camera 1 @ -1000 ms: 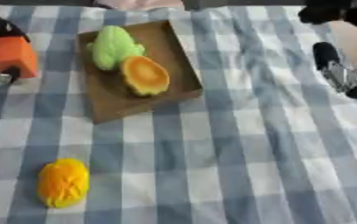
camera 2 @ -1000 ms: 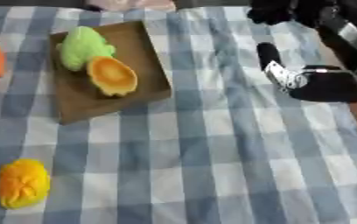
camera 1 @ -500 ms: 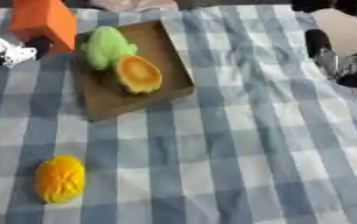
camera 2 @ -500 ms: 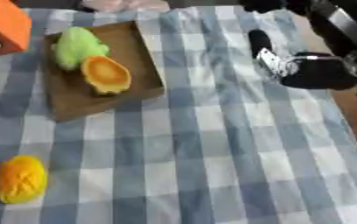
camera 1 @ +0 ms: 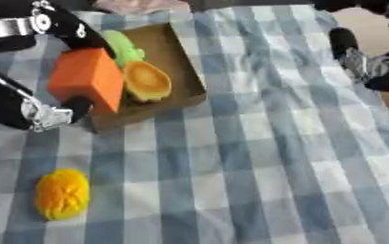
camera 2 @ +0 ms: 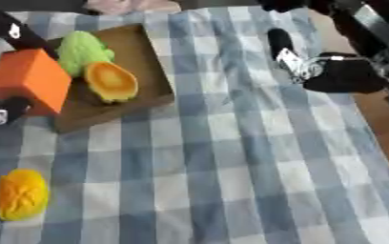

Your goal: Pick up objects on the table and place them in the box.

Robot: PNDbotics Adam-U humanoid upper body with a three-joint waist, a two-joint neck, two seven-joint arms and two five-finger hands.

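At the upper left of the left eye view, my left hand [camera 1: 44, 102] holds an orange block [camera 1: 87, 79]; a finger is above it and the thumb is below it, so the block is pinched between them. The block hangs over the left part of the brown box [camera 1: 177, 57], and I cannot tell if it touches the box. Inside the box lie a green fruit [camera 1: 124, 46] and, just beside it, an orange half fruit [camera 1: 147, 81]. The box stands on a blue and white checked cloth [camera 1: 264, 157]. At the lower left of the frame, a yellow fruit [camera 1: 62, 194] lies on the cloth, well apart from the box. At the right edge I see only a part of my right hand.

On the upper right of the right eye view, my right hand [camera 2: 340, 74] shows better. It is near the right border of the cloth and holds nothing. One dark finger [camera 2: 281, 45] points up, but I cannot tell if the other fingers are straight or curled. The yellow fruit is at the lower left here too.
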